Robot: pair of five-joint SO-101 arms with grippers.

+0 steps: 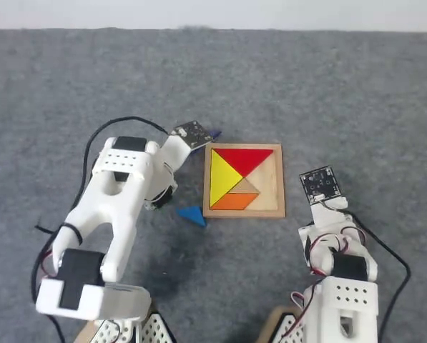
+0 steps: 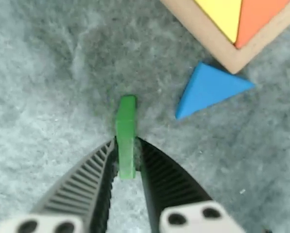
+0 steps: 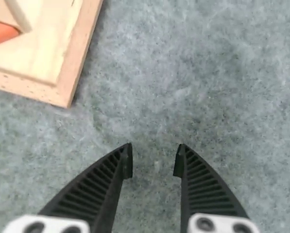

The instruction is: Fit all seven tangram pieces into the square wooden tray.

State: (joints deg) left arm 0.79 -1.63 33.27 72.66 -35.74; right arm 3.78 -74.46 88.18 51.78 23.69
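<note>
The square wooden tray (image 1: 276, 187) lies mid-table and holds a red triangle (image 1: 243, 158), a yellow triangle (image 1: 222, 177) and an orange piece (image 1: 234, 201). A blue triangle (image 1: 192, 214) lies on the felt just off the tray's near-left corner and shows in the left wrist view as well (image 2: 208, 90). My left gripper (image 2: 126, 143) is shut on a thin green piece (image 2: 126, 124), held on edge just over the felt, a short way from the blue triangle. My right gripper (image 3: 152, 160) stands open over bare felt, apart from the tray's corner (image 3: 62, 73).
A dark blue piece (image 1: 214, 133) peeks out behind the left arm's wrist camera, by the tray's far-left corner. The left arm (image 1: 120, 193) stretches across the felt left of the tray. Grey felt covers the table, with open room at the back and to the right.
</note>
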